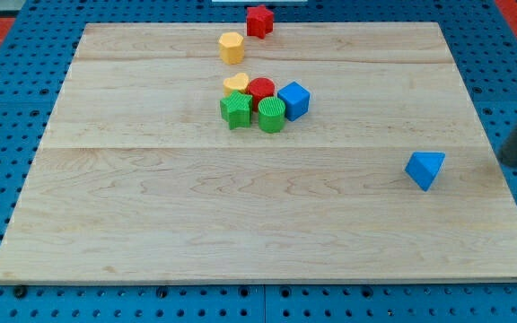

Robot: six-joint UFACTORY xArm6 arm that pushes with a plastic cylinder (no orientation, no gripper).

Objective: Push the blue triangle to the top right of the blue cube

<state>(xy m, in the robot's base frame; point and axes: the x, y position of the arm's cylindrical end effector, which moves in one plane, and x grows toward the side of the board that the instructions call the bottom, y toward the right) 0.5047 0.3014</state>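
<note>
The blue triangle (425,169) lies at the view's right, a little below mid-height, on the wooden board (240,224). The blue cube (293,100) sits near the board's upper middle, far up and left of the triangle. My tip (510,161) is the lower end of the dark rod entering from the view's right edge. It stands to the right of the blue triangle, apart from it by a clear gap.
Touching the blue cube's left side is a cluster: a red cylinder (260,90), a yellow heart-like block (236,84), a green star (235,110) and a green cylinder (271,115). A yellow hexagon (232,47) and a red star (258,20) lie near the top edge.
</note>
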